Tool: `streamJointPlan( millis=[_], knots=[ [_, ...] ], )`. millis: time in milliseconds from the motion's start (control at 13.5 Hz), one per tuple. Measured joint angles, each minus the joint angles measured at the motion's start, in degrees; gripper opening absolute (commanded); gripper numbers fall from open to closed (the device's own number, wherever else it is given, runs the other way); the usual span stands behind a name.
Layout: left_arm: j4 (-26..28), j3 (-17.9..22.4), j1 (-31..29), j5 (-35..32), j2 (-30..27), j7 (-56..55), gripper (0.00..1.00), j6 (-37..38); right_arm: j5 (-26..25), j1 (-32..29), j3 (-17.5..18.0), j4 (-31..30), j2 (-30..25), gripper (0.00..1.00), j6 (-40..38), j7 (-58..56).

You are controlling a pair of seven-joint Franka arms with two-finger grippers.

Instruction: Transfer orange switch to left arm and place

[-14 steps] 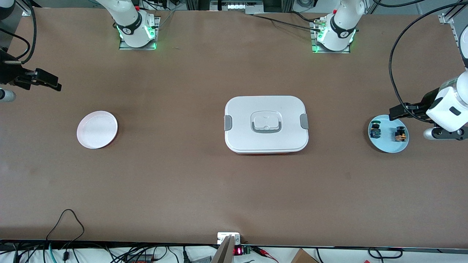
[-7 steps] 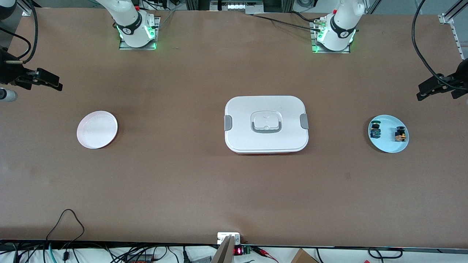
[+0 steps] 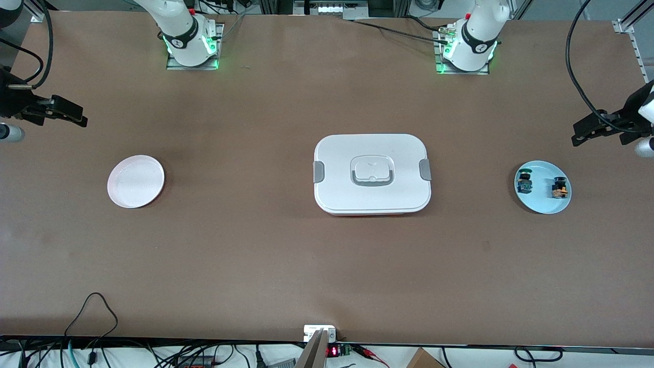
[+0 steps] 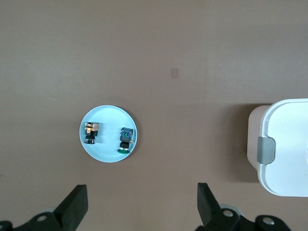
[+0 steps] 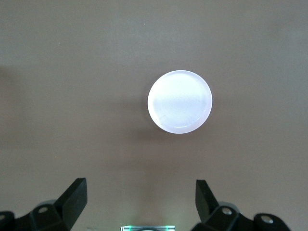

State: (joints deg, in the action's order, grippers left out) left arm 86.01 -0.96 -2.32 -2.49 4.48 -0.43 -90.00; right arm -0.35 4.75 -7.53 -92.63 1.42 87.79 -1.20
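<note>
The orange switch [image 3: 560, 188] lies on a light blue plate [image 3: 542, 202] at the left arm's end of the table, beside a green-capped, blue-bodied switch [image 3: 524, 182]. The left wrist view shows the orange switch [image 4: 90, 133], the green one [image 4: 125, 140] and the plate [image 4: 107, 120]. The white box [image 3: 372, 174] stands mid-table, and its end shows in the left wrist view [image 4: 284, 149]. My left gripper [image 3: 580, 134] [image 4: 142, 197] is open and empty, high over bare table beside the blue plate. My right gripper [image 3: 76, 116] waits open and empty [image 5: 141, 192].
A white round plate [image 3: 136, 181] lies empty at the right arm's end of the table and shows in the right wrist view [image 5: 179, 102]. The two arm bases [image 3: 190, 43] [image 3: 467, 48] stand along the table's edge. Cables hang along the edge nearest the front camera.
My left gripper has risen a little from high beside the blue plate toward the bases' side, then eased back a little toward the plate. The right arm has not moved.
</note>
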Motion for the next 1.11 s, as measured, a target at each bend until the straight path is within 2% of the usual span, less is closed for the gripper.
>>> streamJointPlan(
  millis=[1111],
  knots=[
    [0.2, 0.3, -1.5, 0.9, 1.8, 0.1, 1.00, 0.6, 0.0, 0.0, 0.0, 0.0, 0.0, 1.00, 0.0, 0.0]
  ],
)
